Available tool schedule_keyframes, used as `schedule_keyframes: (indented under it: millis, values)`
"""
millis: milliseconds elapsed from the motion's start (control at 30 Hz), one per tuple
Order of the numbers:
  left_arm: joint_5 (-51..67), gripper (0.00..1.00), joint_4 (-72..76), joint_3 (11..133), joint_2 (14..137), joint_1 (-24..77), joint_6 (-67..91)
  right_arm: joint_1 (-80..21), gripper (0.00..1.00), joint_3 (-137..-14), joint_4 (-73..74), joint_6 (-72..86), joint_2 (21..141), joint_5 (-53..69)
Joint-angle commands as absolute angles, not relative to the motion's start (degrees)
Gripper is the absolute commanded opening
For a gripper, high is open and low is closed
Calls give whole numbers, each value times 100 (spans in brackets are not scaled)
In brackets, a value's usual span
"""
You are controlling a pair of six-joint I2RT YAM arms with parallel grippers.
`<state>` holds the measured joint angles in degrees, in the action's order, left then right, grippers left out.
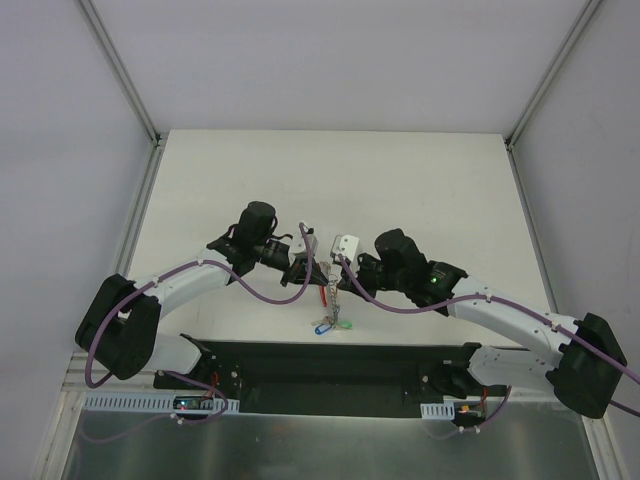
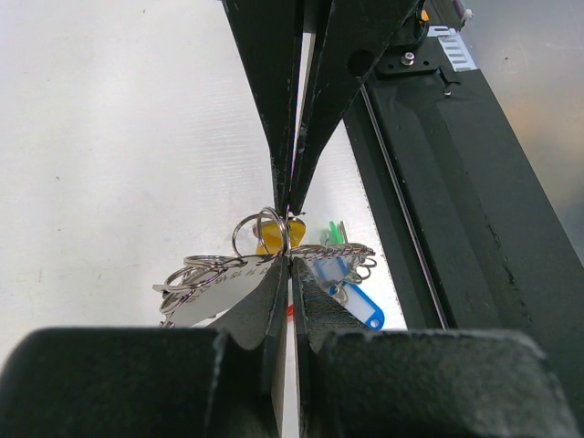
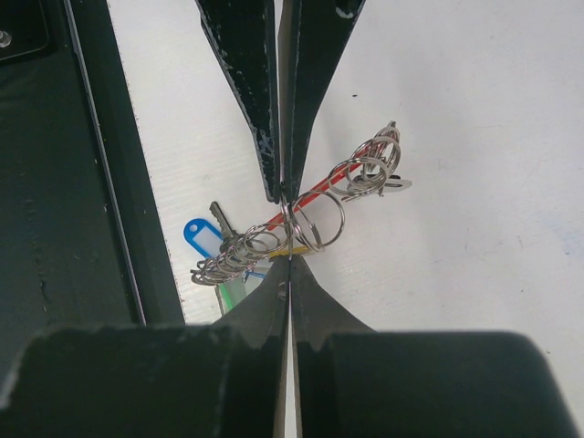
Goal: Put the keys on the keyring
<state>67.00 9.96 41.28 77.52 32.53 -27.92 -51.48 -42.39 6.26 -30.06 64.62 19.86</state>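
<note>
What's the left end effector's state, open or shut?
Shut: in the left wrist view the left end effector is pressed closed with no gap, its tips at the metal rings. Whether a ring is pinched, cannot tell.

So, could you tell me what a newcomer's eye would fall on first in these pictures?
The left gripper and right gripper meet over the middle of the table, both shut, tips right at a tangle of metal rings. A red keyring band runs through the tangle, and a blue key tag lies beside it, near the black base rail.
</note>
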Motion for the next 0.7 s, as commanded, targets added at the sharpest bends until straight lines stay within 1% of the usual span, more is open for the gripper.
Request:
schedule_keyframes:
  millis: [0, 667]
  values:
    - [7004, 0, 1020, 4140, 7629, 3243, -2918, -5150, 1, -4271, 448, -2997, 6337, 2153]
    - [7391, 0, 888, 4359, 7910, 3428, -2953, -5142, 1, -4166, 299, -3059, 6179, 2355]
